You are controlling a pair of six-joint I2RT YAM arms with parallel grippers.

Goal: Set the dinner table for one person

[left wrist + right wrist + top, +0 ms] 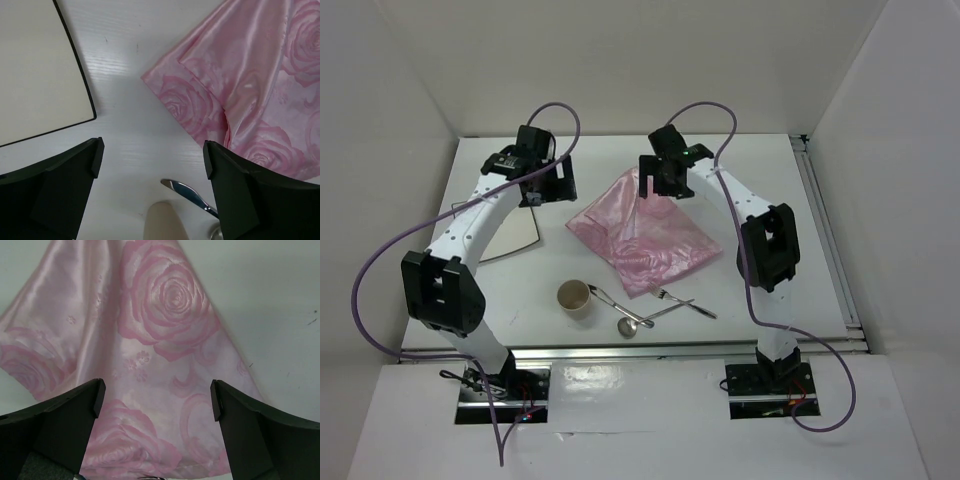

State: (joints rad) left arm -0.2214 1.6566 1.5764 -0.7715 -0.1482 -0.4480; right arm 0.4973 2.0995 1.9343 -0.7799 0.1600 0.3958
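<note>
The white dinner table [775,190] holds a crumpled shiny pink rose-patterned cloth [642,238] in the middle. A white square plate [516,236] lies at the left, partly under my left arm. A beige cup [574,298], a knife [607,299], a spoon [634,323] and a fork [684,301] lie near the front. My left gripper [548,186] is open and empty above the bare table between the plate [35,75] and the cloth [250,85]. My right gripper [658,182] is open and empty above the cloth's far corner [150,340].
Aluminium rails run along the front edge [650,350] and right edge [825,240]. White walls enclose the back and sides. In the left wrist view the knife tip [186,191] and cup [162,222] show below the fingers.
</note>
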